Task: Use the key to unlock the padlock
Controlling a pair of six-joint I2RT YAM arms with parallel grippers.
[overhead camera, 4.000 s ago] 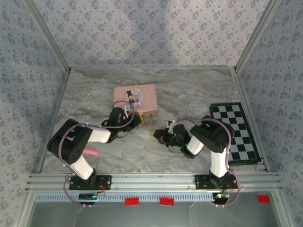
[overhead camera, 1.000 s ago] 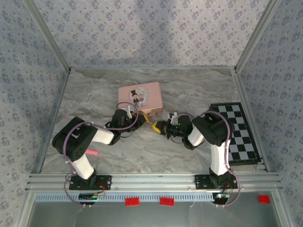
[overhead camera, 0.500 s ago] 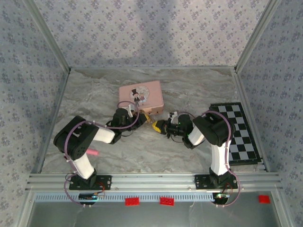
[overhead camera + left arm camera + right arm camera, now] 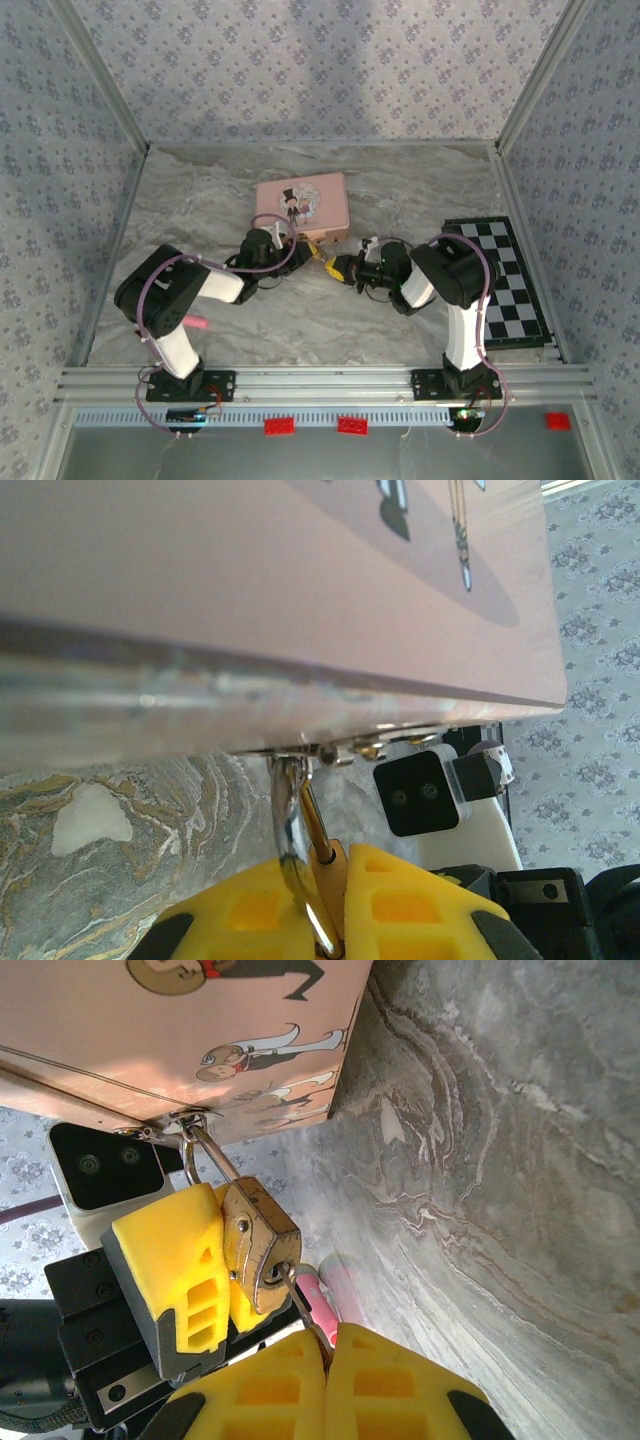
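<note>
Right wrist: key (image 4: 303, 1312) seemingly in padlock (image 4: 258, 1245); any lettering unreadable.

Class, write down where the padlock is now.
Right wrist view: the padlock hangs from the pink box's clasp, gripped by the left gripper, the right gripper's key at its keyhole.

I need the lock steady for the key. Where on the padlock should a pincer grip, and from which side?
Grip the padlock by its blocky brass body, from the side, as the left pincer does. The shackle, hooked to the pink box, is thin, and the keyhole end must stay free for the key.
</note>
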